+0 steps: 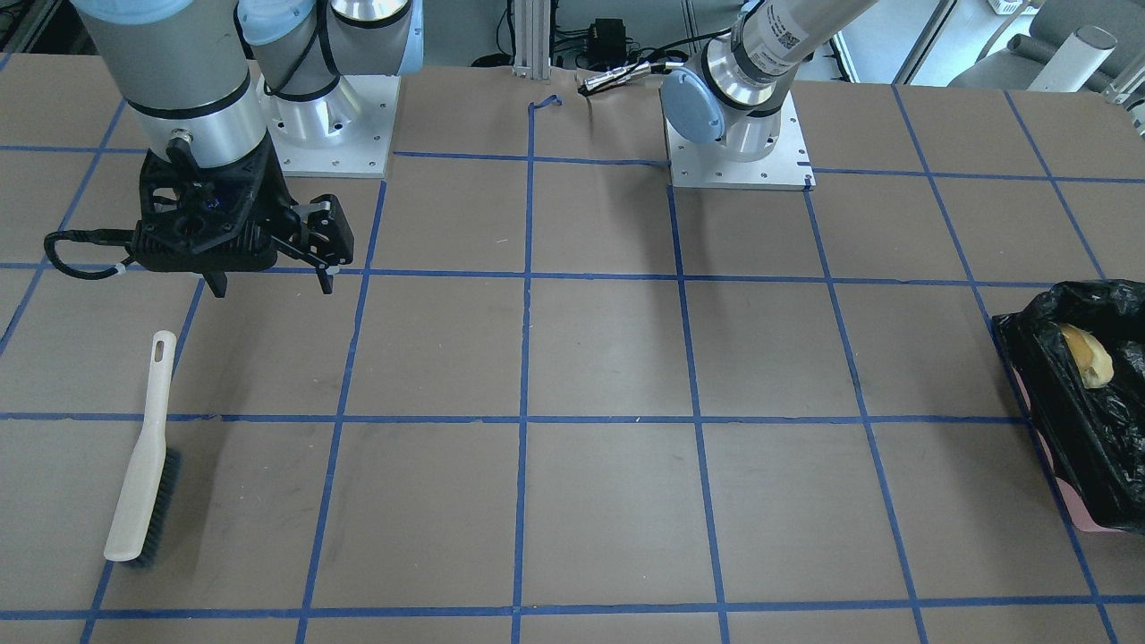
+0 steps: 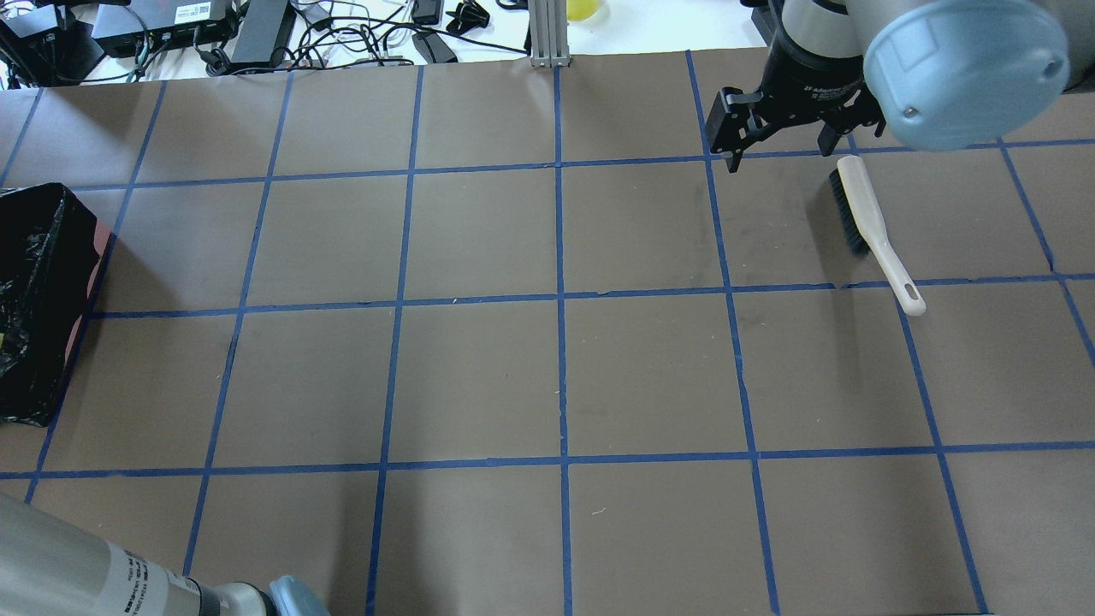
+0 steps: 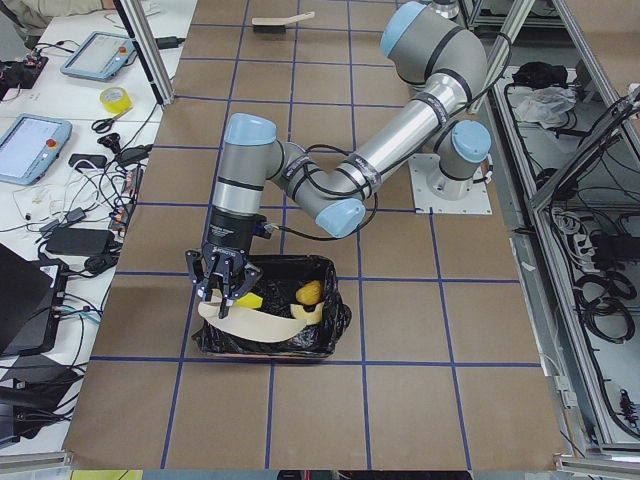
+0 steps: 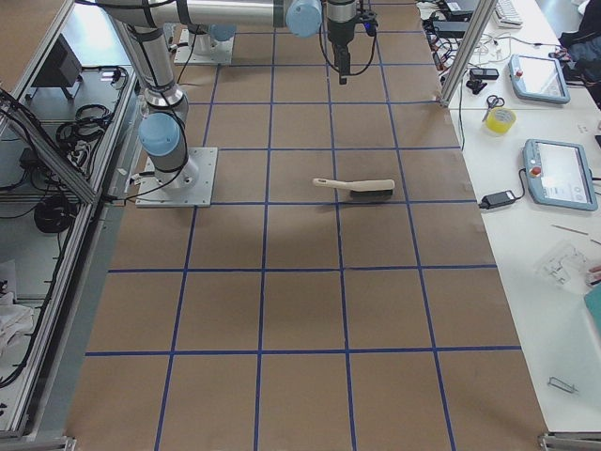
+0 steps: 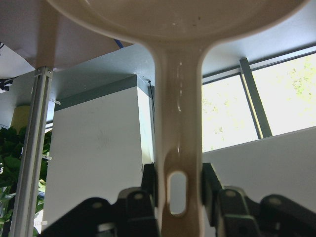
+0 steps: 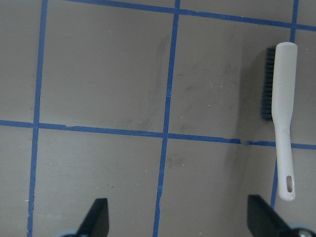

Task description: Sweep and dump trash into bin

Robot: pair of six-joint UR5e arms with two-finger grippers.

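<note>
The bin (image 3: 330, 320) stands at the left end of the tabletop (image 2: 479, 376), with the trash (image 3: 310, 292) inside it. The left hand (image 3: 224, 288) pinches the handle of the dustpan (image 3: 255, 322), which is tipped over the bin's rim. If the pan is pulled away carelessly, its lip could catch the crinkly rim and drag or tip the bin. A piece leaning on the pan might also ride out and fall. Far right, the right hand (image 1: 271, 286) hangs spread near the brush (image 1: 143, 465), touching nothing.

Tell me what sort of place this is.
Probably a robotics lab: robot arms bolted to a table gridded with blue tape, teach pendants and cables on the side bench.
</note>
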